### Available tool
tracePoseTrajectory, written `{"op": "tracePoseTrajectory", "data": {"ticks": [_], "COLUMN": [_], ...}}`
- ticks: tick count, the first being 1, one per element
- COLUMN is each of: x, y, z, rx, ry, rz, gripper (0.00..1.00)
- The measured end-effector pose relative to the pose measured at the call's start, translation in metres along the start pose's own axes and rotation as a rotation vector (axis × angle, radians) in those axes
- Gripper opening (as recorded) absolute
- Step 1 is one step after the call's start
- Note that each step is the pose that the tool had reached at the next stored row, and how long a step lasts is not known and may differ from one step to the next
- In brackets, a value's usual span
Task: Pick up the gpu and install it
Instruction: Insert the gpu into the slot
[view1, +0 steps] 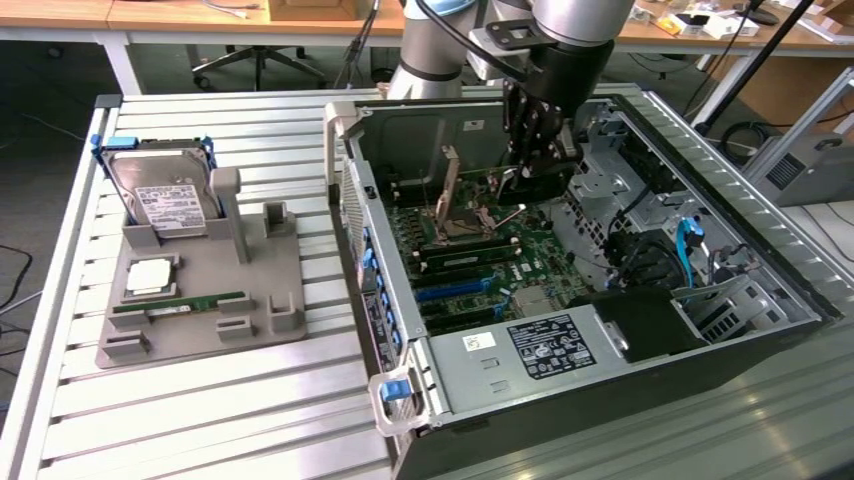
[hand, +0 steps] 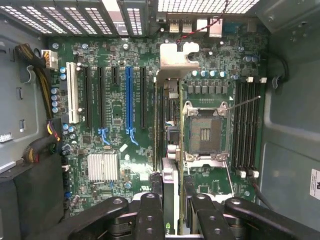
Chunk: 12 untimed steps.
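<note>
Jaws grip the gpu (hand: 169, 150) edge-on beside the CPU socket (hand: 206, 131).

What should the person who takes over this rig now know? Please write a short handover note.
Pincer: shut on the gpu, held edge-on above the motherboard inside the open computer case.
Gpu: lifted from the grey holder on the table; it hangs between the expansion slots and the empty CPU socket, not seated.
On the holder: hard drive, RAM stick, CPU chip.
Done: pick-up. Left: seating the card in a slot.
</note>
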<state>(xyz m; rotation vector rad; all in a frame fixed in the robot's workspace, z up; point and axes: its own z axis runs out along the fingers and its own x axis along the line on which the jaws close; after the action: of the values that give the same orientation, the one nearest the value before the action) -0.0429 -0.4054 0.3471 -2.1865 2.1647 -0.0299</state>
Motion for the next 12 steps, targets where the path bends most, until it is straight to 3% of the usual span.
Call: {"op": "tracePoseTrajectory", "data": {"ticks": [12], "x": [0.0], "y": [0.0], "z": [0.0], "rx": [-0.0009], "ry": [-0.0018], "rz": [-0.029], "gripper": [0.27]}}
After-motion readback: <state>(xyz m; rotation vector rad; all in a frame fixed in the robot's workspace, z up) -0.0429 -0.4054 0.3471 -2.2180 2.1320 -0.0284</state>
